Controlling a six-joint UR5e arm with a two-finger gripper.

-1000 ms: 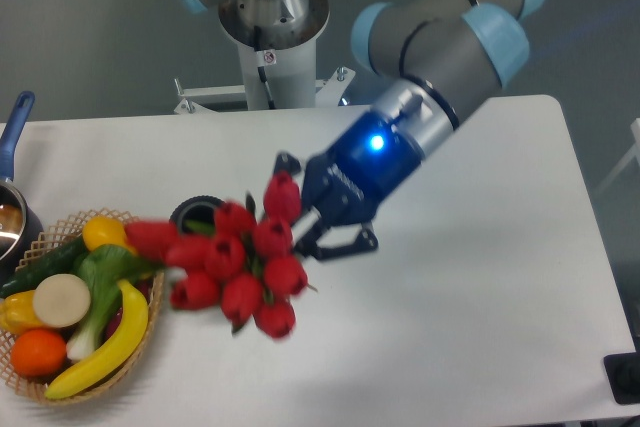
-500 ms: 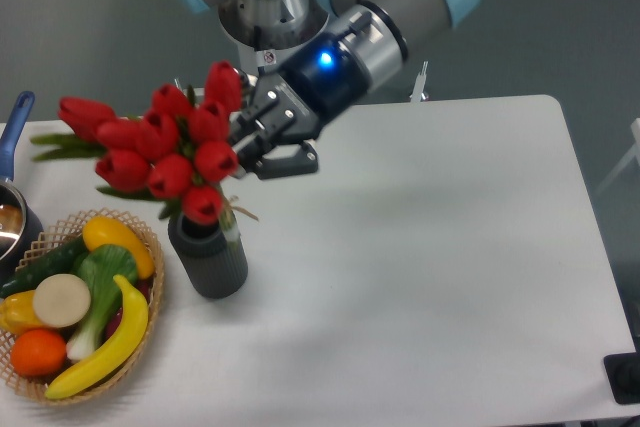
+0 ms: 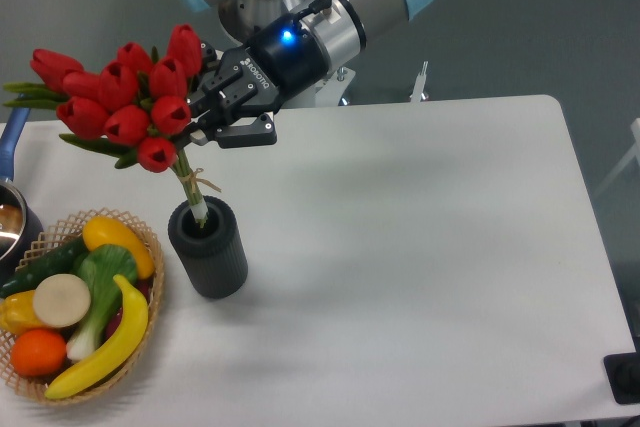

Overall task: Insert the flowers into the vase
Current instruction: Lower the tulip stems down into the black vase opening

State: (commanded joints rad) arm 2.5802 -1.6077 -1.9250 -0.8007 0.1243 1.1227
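The flowers (image 3: 128,97), a bunch of red tulip buds with green leaves, are held high at the left, tilted with the heads up and to the left. Their pale tied stems (image 3: 190,185) slant down, and the stem ends sit inside the mouth of the vase (image 3: 208,250). The vase is a dark grey ribbed cylinder standing upright on the white table. My gripper (image 3: 208,109) is shut on the flowers just under the heads, above the vase. Its grip point is partly hidden by the buds.
A wicker basket (image 3: 150,297) with toy vegetables and fruit stands right beside the vase on its left. A pot with a blue handle (image 3: 12,147) is at the left edge. The robot base (image 3: 270,42) stands behind the table. A black object (image 3: 625,377) sits at the bottom right corner.
The gripper carried the bunch back and to the left and turned it a little. The stems now reach straighter down into the vase mouth.
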